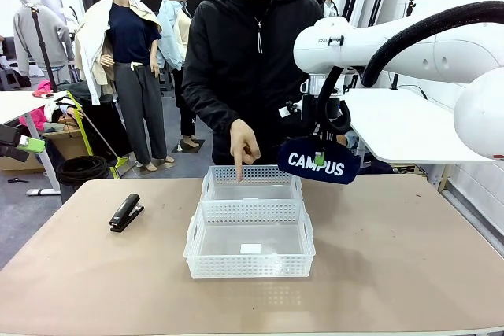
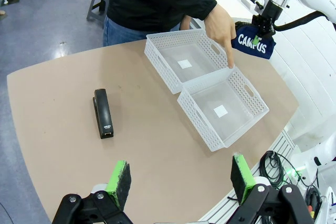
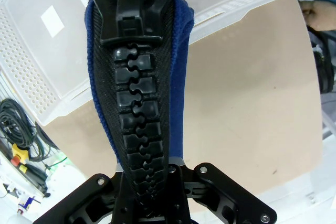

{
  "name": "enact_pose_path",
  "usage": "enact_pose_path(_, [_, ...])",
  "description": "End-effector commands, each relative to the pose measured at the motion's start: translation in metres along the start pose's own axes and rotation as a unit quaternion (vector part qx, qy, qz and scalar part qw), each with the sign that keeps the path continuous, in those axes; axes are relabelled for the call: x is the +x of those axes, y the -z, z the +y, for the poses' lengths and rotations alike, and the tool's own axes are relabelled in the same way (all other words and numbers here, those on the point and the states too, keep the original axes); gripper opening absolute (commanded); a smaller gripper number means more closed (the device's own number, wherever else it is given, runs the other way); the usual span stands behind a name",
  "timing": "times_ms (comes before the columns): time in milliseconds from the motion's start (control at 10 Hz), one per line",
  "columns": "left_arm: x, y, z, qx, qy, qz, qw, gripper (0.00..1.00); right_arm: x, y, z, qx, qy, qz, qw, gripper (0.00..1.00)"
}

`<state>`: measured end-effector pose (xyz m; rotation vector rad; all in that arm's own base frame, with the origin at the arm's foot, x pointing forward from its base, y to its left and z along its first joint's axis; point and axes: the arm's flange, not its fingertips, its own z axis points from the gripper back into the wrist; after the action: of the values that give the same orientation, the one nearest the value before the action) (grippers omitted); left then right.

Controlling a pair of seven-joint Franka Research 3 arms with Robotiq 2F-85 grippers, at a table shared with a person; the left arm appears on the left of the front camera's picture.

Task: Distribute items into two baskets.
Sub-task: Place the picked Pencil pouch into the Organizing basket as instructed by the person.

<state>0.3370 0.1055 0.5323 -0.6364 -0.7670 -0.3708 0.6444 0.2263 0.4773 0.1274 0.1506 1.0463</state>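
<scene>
while the right gripper clamps the pouch aloft beside the far basket, seemingly by its zip, the left gripper gapes open; the stapler lies apart on the table.

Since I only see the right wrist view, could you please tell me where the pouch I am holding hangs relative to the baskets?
Observer: The pouch, clamped in the right gripper, hangs above the table at the far basket's right edge.
Operator: Thank you; is the person signalling anything?
Observer: The person's hand points one finger down into the far basket.
Operator: And where is the stapler?
Observer: The stapler lies on the table, left of the near basket.
</scene>
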Motion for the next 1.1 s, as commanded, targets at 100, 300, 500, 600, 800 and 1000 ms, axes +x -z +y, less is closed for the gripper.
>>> enact_pose_path(100, [-0.001, -0.001, 0.003, -0.007, 0.007, -0.005, 1.000, 1.00, -0.001, -0.003, 0.001, -0.004, 0.005, -0.003, 1.000, 0.00])
enact_pose_path(300, [-0.001, -0.001, 0.003, -0.007, 0.007, -0.005, 1.000, 1.00, -0.001, -0.003, 0.001, -0.004, 0.005, -0.003, 1.000, 0.00])
enact_pose_path(500, [-0.001, -0.001, 0.003, -0.007, 0.007, -0.005, 1.000, 1.00, -0.006, -0.004, 0.005, -0.001, -0.002, 0.002, 1.000, 0.00])
enact_pose_path(600, [-0.001, -0.001, 0.003, -0.007, 0.007, -0.005, 1.000, 1.00, -0.012, -0.009, 0.013, -0.001, -0.008, -0.003, 1.000, 0.00])
enact_pose_path(800, [-0.001, -0.001, 0.003, -0.007, 0.007, -0.005, 1.000, 1.00, -0.027, -0.014, 0.029, -0.002, -0.005, 0.000, 1.000, 0.00])
enact_pose_path(1000, [-0.001, -0.001, 0.003, -0.007, 0.007, -0.005, 1.000, 1.00, -0.060, -0.016, 0.056, -0.014, 0.021, 0.002, 1.000, 0.00])
